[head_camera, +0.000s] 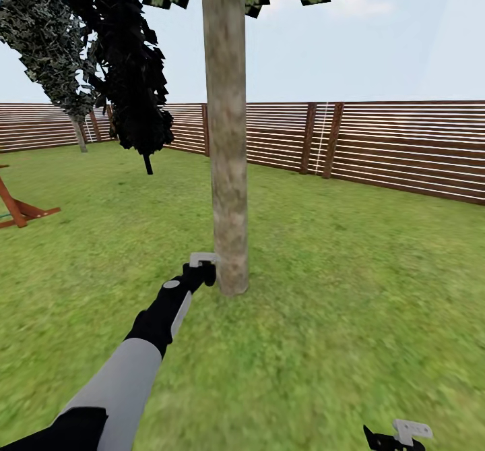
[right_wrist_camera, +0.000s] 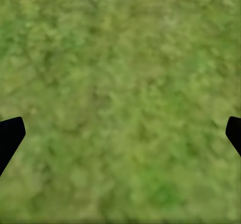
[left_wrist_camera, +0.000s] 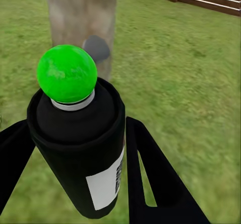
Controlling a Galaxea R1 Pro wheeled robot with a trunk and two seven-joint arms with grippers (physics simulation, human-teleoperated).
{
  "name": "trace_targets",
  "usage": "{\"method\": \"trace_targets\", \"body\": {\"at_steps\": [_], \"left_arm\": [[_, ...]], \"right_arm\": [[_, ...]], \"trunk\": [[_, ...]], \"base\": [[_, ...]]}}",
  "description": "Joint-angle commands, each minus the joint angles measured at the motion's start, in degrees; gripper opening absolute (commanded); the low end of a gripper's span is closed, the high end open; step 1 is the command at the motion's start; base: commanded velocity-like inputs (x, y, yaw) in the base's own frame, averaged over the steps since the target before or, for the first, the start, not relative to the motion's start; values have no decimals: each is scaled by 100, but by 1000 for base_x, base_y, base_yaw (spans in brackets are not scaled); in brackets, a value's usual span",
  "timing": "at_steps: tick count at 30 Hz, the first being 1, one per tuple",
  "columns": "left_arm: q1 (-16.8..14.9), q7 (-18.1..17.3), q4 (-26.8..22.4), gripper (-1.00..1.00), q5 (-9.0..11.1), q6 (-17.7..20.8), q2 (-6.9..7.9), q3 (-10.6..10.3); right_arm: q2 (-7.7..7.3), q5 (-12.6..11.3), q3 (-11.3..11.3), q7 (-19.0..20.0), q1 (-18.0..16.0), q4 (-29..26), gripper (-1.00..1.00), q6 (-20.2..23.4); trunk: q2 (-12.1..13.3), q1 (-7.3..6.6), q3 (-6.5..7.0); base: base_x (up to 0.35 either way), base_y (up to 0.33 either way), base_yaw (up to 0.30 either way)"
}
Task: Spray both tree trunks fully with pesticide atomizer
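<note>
Left end effector (head_camera: 202,270) clamped on the pesticide atomizer (left_wrist_camera: 80,143), black fingers (left_wrist_camera: 150,179) flanking its dark body, white label facing the camera, green knob (left_wrist_camera: 67,73) on top. Held low, just beside the base of the tree trunk (head_camera: 225,134), nozzle end apparently aimed at the bark; contact with the bark not discernible. Beyond the can in the left wrist view, the same mottled trunk (left_wrist_camera: 83,23) close ahead, with a grey patch (left_wrist_camera: 96,48) of unclear nature on it. Right end effector (head_camera: 397,437) idle at the lower edge of the head view, fingertips (right_wrist_camera: 10,136) spread wide over bare lawn (right_wrist_camera: 120,93), holding nothing. Pickup evidently done; spraying of this first trunk probably at an early stage, no visible coating to confirm coverage. Second tree (head_camera: 64,53) well apart by the wooden fence (head_camera: 404,147), apparently untouched.
</note>
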Motion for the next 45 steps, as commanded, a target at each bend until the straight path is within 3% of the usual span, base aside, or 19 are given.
{"method": "trace_targets", "body": {"at_steps": [1,30,45], "left_arm": [[-2,23,-1,-100,28,0,0,2],[-1,50,17,-100,75,-13,0,38],[1,50,14,-100,76,-12,0,34]], "right_arm": [[1,0,0,0,0,0,100,0],[-3,0,0,0,0,0,100,-8],[-2,0,0,0,0,0,100,-8]], "trunk": [[0,0,0],[0,0,0],[0,0,0]], "base": [[0,0,0],[107,0,0],[211,0,0]]}}
